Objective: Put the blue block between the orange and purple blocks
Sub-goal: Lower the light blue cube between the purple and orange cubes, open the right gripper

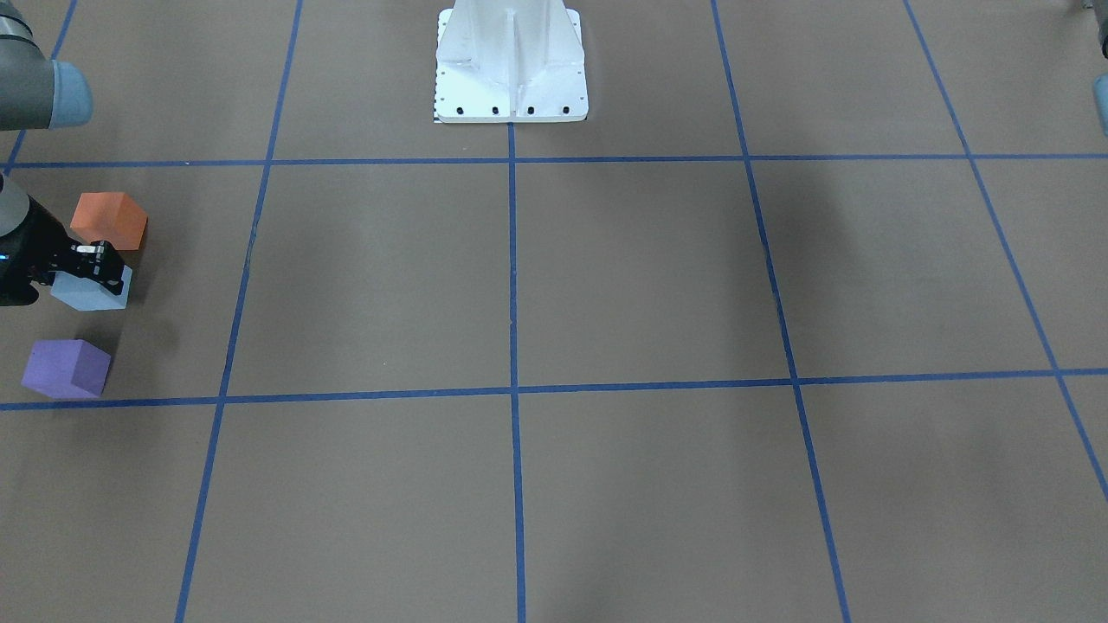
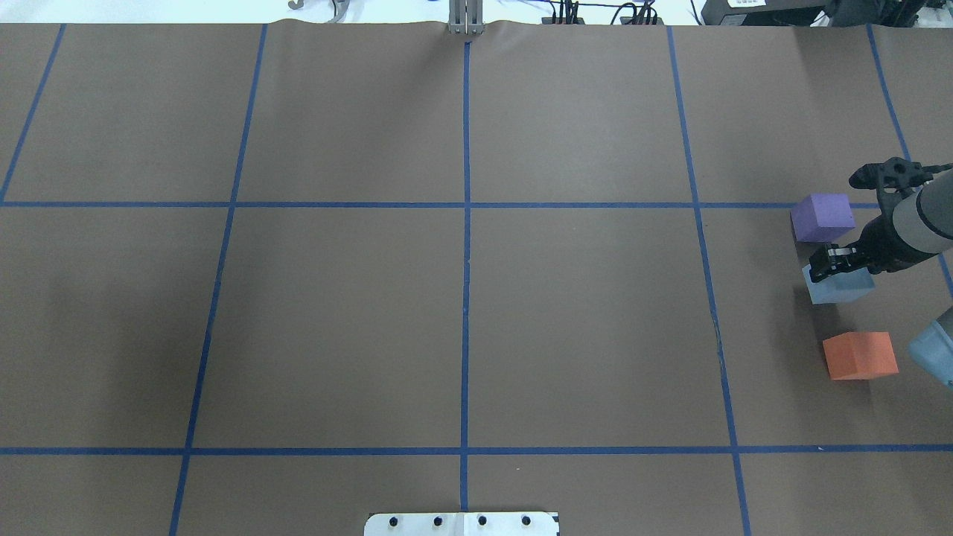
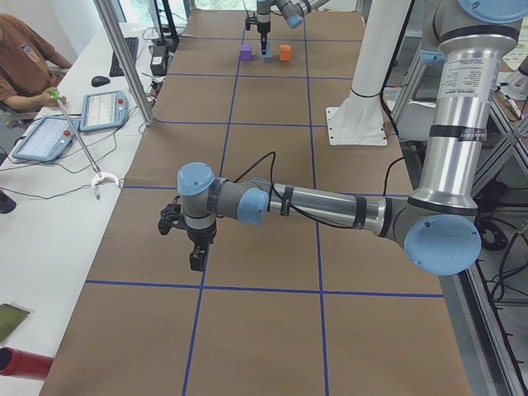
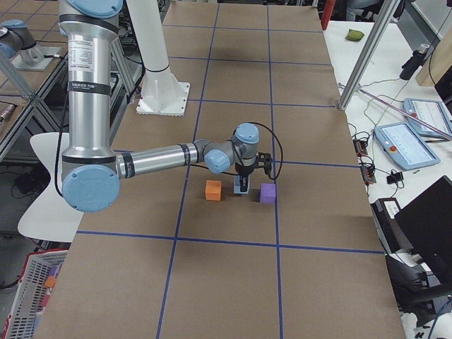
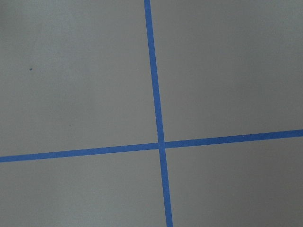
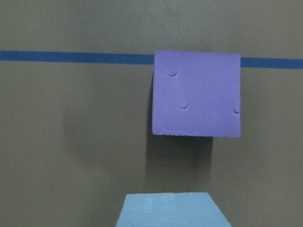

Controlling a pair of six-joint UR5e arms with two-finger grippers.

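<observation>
Two fingers of my right tool (image 2: pixel 828 266) are straddling the top of the pale blue foam cube (image 2: pixel 841 289). I cannot tell whether they are pinching it or sitting slack around it, nor whether the cube is resting fully on the brown paper-covered worktop (image 2: pixel 461 298). The cube is sitting in the gap between the purple foam cube (image 2: pixel 822 217) and the orange foam cube (image 2: pixel 860 356), touching neither and lying nearer the purple one.

I am judging this to be the set-down, nearly finished. To do it well, I am wanting the base flat on the worktop before spreading the fingers, then a straight lift so that nothing is dragging the cube sideways. The purple neighbour, being closer, is the one at risk of a nudge. A small shift toward the orange one would be evening the spacing.

My left tool (image 3: pixel 196 260) is hanging well apart from all this, over a crossing of blue tape lines (image 5: pixel 158 144); whether it is spread or pressed together I cannot tell.
</observation>
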